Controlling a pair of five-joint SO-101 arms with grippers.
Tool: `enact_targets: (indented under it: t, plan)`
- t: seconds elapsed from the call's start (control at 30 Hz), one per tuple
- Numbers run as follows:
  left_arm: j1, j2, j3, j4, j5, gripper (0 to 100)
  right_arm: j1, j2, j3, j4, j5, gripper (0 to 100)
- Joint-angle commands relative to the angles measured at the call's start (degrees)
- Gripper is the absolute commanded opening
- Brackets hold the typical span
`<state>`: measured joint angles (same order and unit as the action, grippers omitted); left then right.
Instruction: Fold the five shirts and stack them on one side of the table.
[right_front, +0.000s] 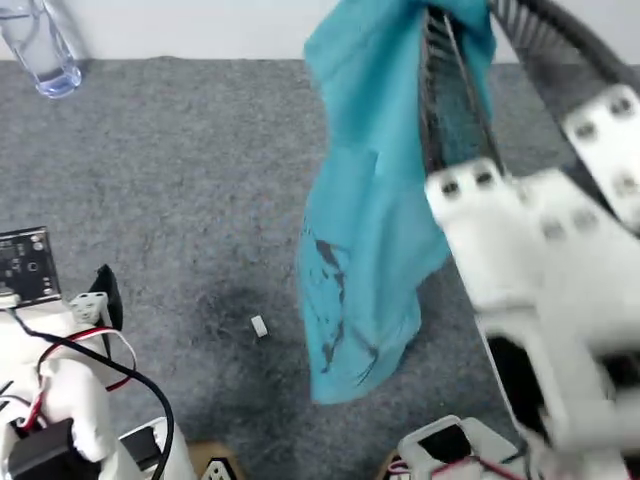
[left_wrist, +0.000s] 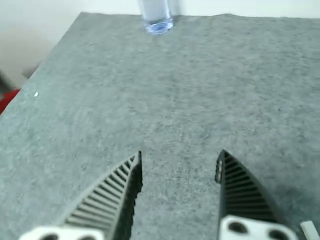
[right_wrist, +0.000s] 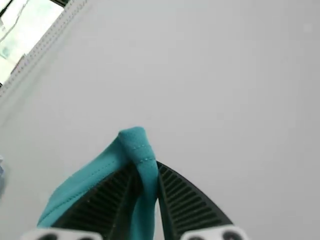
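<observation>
Grey felt covers the desk (right_front: 180, 200); at its near left corner we see the left arm (right_front: 70, 400), and its left gripper (left_wrist: 180, 160) hangs well above the felt, jaws spread wide with nothing between them; a small white scrap (right_front: 259, 326) lies on the felt near the middle of the near edge; over the right half the right gripper (right_wrist: 145, 167) is raised high, jaws pinched tight on a fold of the teal shirt (right_front: 370, 250), which dangles in the air; we cannot tell whether its hem touches the felt; a clear glass (right_front: 40, 50) stands at the far left corner.
</observation>
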<state>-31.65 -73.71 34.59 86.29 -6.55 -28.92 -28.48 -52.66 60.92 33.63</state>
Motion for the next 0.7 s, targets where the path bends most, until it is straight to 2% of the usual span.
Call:
enact_targets:
  t: [0.0,0.1,0.23,0.33,0.47,0.67]
  plan:
    - [-2.2,-0.1,-2.2,-1.2,2.8,23,-4.4,-1.9,-0.3,-1.5,-0.3,0.9]
    - [-2.8,-0.1,-2.2,-1.2,3.7,23,-7.3,-2.1,0.1,0.8,-0.2,0.9]
    - [-2.8,-0.1,-2.2,-1.2,3.6,23,-5.2,1.5,1.6,6.5,6.2,0.9]
    - [-2.8,-0.1,-2.2,-1.2,3.6,23,1.5,5.3,4.5,8.4,8.5,0.9]
    - [-2.8,-0.1,-1.8,-0.9,3.6,23,12.2,13.0,7.7,7.4,8.1,0.9]
    - [-2.8,-0.1,0.5,-1.3,3.3,23,20.1,25.4,7.7,4.6,8.0,0.9]
